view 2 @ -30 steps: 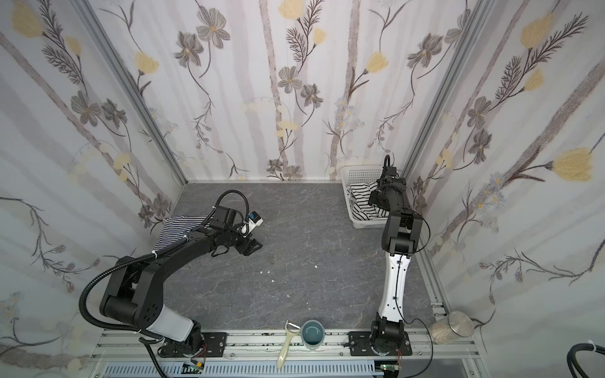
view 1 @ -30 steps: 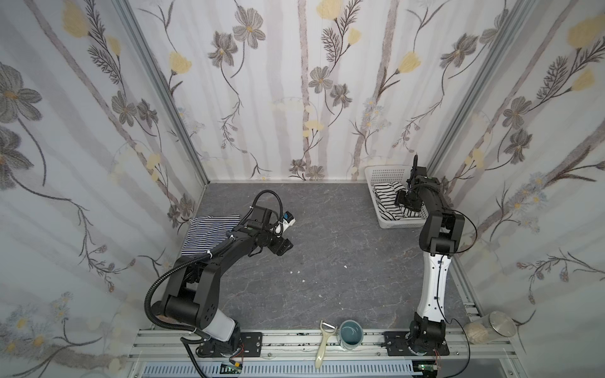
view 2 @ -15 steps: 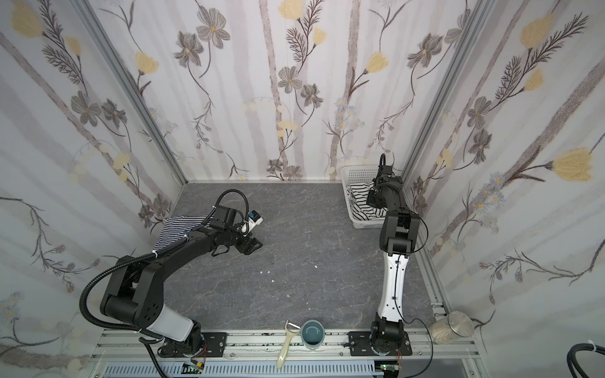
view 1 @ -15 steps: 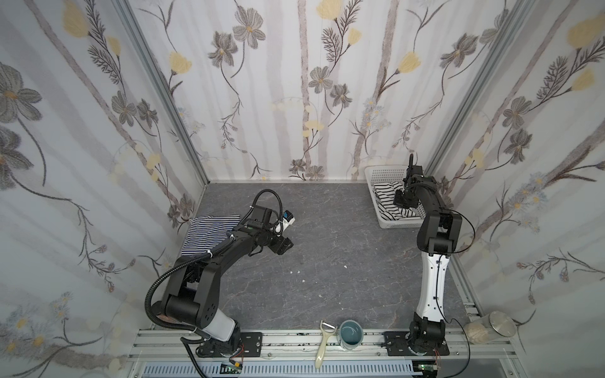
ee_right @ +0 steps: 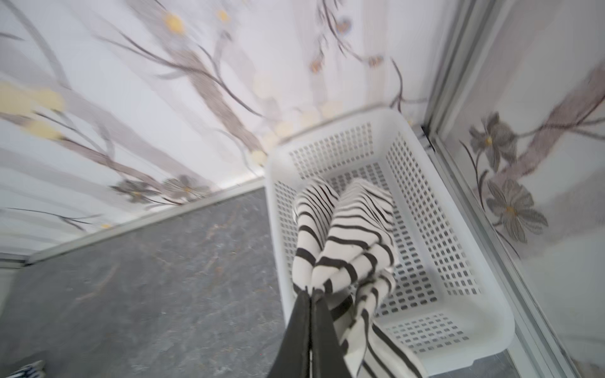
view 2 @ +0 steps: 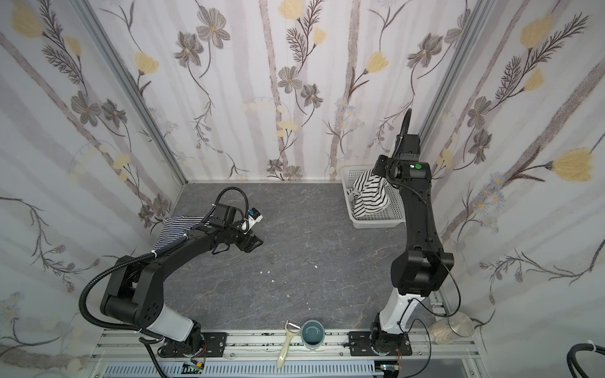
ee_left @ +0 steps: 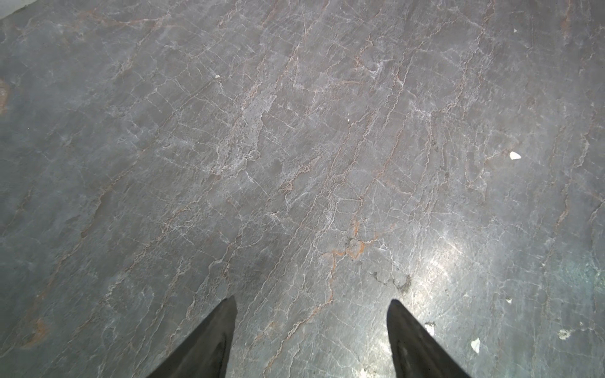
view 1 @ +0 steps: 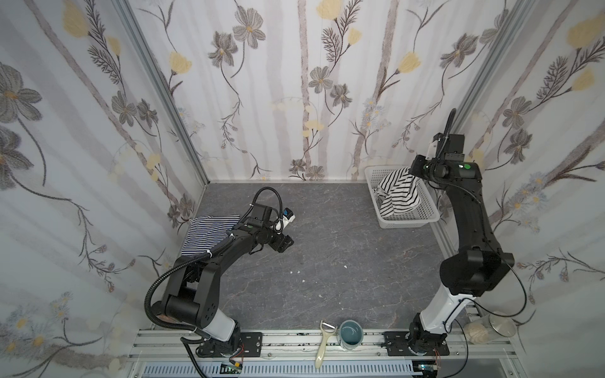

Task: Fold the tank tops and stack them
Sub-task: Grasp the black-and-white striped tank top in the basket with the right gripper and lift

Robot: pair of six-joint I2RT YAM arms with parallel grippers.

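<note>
Pinching wide-striped tank top (ee_right: 347, 229), right gripper (ee_right: 311, 294) jaws clamped on its fabric, cloth hanging over white basket (ee_right: 435, 235) | left gripper (ee_left: 312, 299) jaws spread, empty, above grey table (ee_left: 294, 147) | fine-striped tank top (view 1: 209, 232) lies on table by left wall.

Left gripper (ee_left: 313, 299), black fingertips (ee_left: 222, 327) spread wide, grey veined tabletop (ee_left: 294, 131) seen beyond, white chip (ee_left: 515, 155) placed at 2 o'clock from the gripper.

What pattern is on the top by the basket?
The top is white with black stripes, clearest in the right wrist view.
</note>
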